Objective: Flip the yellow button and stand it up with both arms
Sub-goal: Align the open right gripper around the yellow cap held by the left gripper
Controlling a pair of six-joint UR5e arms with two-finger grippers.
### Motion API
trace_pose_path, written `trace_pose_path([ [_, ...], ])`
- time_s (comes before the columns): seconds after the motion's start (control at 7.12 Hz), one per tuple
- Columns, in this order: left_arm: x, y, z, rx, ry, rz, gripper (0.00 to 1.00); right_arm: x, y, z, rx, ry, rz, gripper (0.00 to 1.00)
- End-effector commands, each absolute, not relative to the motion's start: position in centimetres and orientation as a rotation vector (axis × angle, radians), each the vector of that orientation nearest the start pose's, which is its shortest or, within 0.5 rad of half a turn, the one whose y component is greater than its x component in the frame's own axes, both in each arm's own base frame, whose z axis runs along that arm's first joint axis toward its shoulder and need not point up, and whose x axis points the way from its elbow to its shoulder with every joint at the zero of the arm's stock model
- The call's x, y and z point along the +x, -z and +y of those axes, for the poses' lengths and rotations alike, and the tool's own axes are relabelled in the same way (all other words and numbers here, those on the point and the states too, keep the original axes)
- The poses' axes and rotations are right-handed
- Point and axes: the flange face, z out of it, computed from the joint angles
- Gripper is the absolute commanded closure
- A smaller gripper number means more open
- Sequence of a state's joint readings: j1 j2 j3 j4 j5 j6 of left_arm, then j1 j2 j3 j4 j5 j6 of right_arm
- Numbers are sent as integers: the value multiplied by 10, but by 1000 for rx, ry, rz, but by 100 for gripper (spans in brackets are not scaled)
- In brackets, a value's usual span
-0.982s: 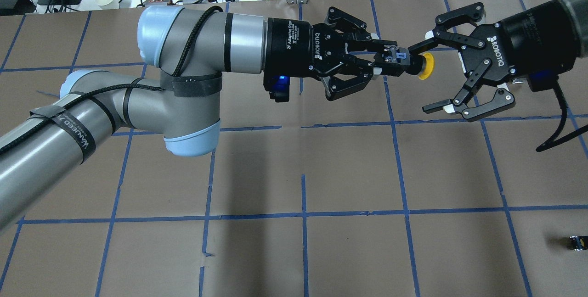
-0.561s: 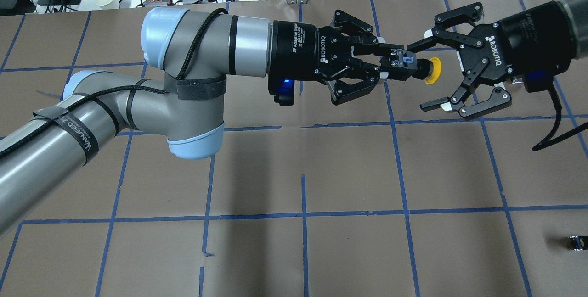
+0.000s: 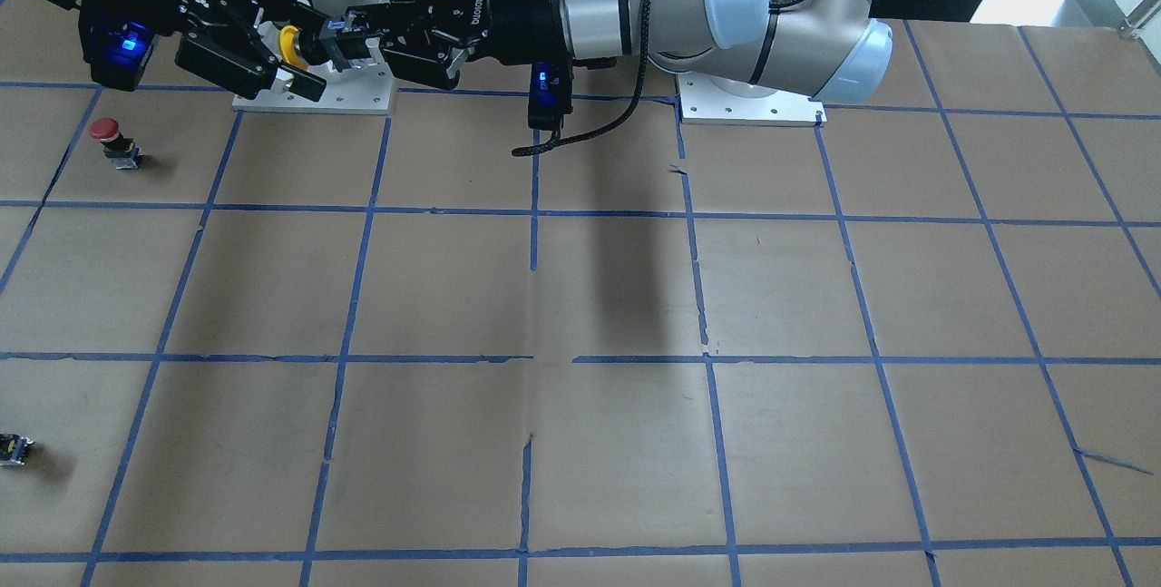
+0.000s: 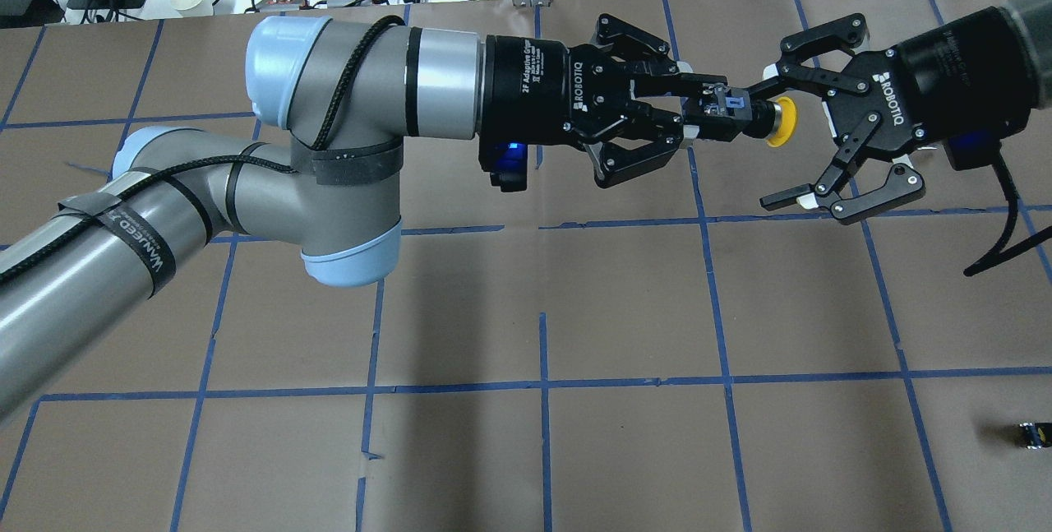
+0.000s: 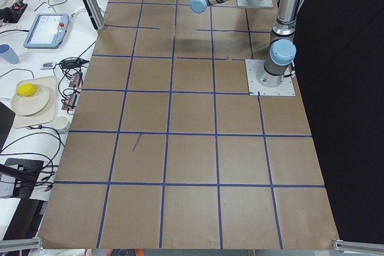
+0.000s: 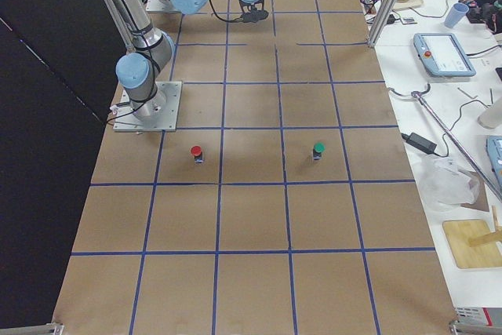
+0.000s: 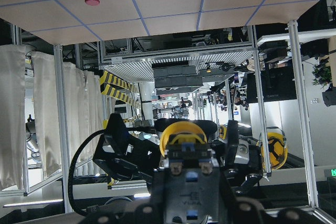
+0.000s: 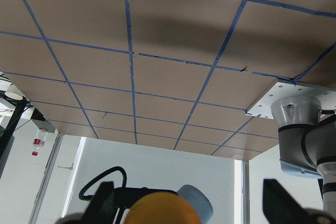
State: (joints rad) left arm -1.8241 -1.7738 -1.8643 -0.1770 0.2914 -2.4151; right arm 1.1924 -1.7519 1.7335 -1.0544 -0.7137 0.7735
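We hold the button (image 4: pixel 777 122) up in the air, pinched in our left gripper (image 4: pixel 708 113), and our right gripper (image 4: pixel 768 141), jaws spread wide around its cap, should squeeze it next.

L arm (image 4: pixel 99 244) comes in from 8 o'clock, bends at elbow, wrist level and pointing to 3 o'clock. L hand (image 4: pixel 715 113) is clamped on the yellow button (image 4: pixel 777 121), above the desk (image 4: pixel 625 310). R arm (image 4: pixel 1031 22) enters from 3 o'clock. R hand (image 4: pixel 758 147) faces 9 o'clock, jaws wide apart, opp. L hand.
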Motion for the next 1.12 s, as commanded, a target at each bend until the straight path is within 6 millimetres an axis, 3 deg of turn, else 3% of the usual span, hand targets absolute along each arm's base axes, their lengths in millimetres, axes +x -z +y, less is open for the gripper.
trace_pose_path([
  [0.0,-351,-450,-442,1270,1086,-1394,93,61,-495,-410,1470,-775,1775,0],
  [0.56,-350,-454,-436,1263,1083,-1395,93,61,-495,-410,1469,-768,1782,1],
  [0.7,-350,-455,-433,1244,1069,-1399,93,61,-495,-410,1469,-767,1783,8],
  [0.84,-351,-454,-433,1251,1078,-1392,94,61,-495,-410,1469,-767,1783,8],
  [0.98,-355,-452,-429,1244,1078,-1398,93,61,-493,-410,1469,-776,1783,1],
])
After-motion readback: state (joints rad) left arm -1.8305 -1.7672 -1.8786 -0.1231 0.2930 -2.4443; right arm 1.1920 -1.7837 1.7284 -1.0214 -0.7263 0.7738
